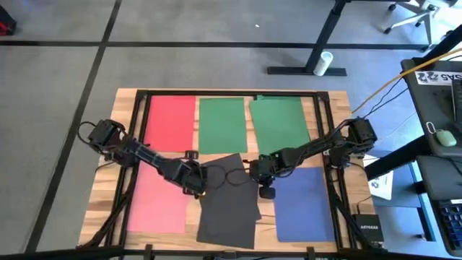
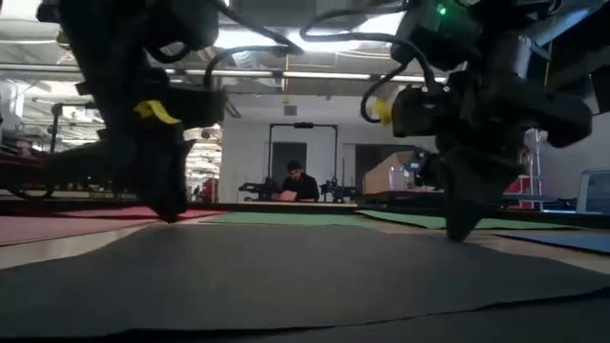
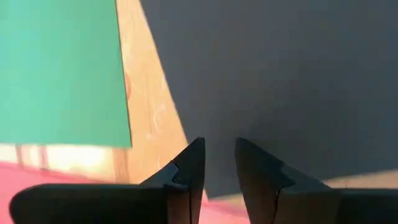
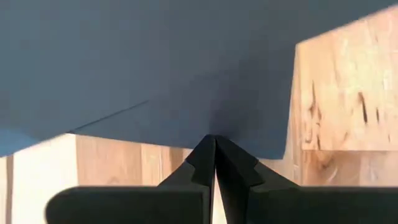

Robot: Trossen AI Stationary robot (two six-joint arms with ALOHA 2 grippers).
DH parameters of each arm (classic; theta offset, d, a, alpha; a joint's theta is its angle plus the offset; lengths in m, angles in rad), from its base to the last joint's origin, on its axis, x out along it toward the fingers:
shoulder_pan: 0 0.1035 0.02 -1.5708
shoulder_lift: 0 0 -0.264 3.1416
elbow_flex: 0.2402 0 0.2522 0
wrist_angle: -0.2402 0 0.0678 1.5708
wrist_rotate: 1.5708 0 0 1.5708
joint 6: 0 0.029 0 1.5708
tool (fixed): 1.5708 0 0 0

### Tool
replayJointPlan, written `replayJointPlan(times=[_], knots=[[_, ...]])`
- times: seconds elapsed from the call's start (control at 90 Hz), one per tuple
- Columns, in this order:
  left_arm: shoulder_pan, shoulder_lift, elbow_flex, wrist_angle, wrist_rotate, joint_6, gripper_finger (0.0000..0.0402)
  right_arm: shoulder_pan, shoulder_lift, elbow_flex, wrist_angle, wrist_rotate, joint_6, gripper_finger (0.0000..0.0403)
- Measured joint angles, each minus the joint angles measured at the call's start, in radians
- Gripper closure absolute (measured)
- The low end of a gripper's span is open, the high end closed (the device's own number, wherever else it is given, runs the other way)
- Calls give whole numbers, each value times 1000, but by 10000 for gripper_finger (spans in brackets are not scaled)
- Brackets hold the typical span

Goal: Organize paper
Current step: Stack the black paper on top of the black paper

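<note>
**Paper sheets on the worktop: handling properties and grasp sites**

Paper lies spread over the wooden worktop (image 1: 336, 130) in two rows. Far row, seen from above: a red sheet (image 1: 172, 123), a green sheet (image 1: 222, 125) and a second green sheet (image 1: 278, 123), the last slightly skewed. Near row: a pink sheet (image 1: 157, 196), a dark grey sheet (image 1: 229, 198) and a blue sheet (image 1: 304, 204). The dark grey sheet is rotated out of line with its neighbours; whether it is one sheet or two overlapping cannot be told.

The left gripper (image 1: 193, 184) rests at the grey sheet's pink-side edge, its fingers a little apart with nothing visibly between them in the left wrist view (image 3: 219, 163). The right gripper (image 1: 263, 173) sits at the opposite side of the grey sheet, close to the blue sheet; in the right wrist view (image 4: 215, 149) its fingers are pressed together, tips at the edge of a dark sheet, and whether paper is actually pinched cannot be told.

Judged properties: each sheet is very light, thin and limp. It will bow or fold under its own weight if lifted by one point, as the low view's gentle hump in the grey sheet (image 2: 305, 276) suggests. Lying flat, it offers no face to pinch; the likely grasp sites are a free edge or corner, preferably one raised by sliding or buckling. Smooth paper on wood should slide readily, so a downward press and drag may reposition it. Creasing and tearing are the main risks.
</note>
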Motion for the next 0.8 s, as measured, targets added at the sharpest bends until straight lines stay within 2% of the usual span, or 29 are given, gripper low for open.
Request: replayJointPlan(times=[0.411,0.633,0.722,0.8], knots=[[23,1,-1,182,0,189,330,1,-3,-3,11,30,13,402],[108,7,-1,217,-114,166,330,1,-2,-4,29,45,13,403],[149,8,-1,243,-110,160,330,1,-2,-4,30,47,13,403],[180,24,0,273,-60,170,330,1,-1,-4,29,47,11,403]])
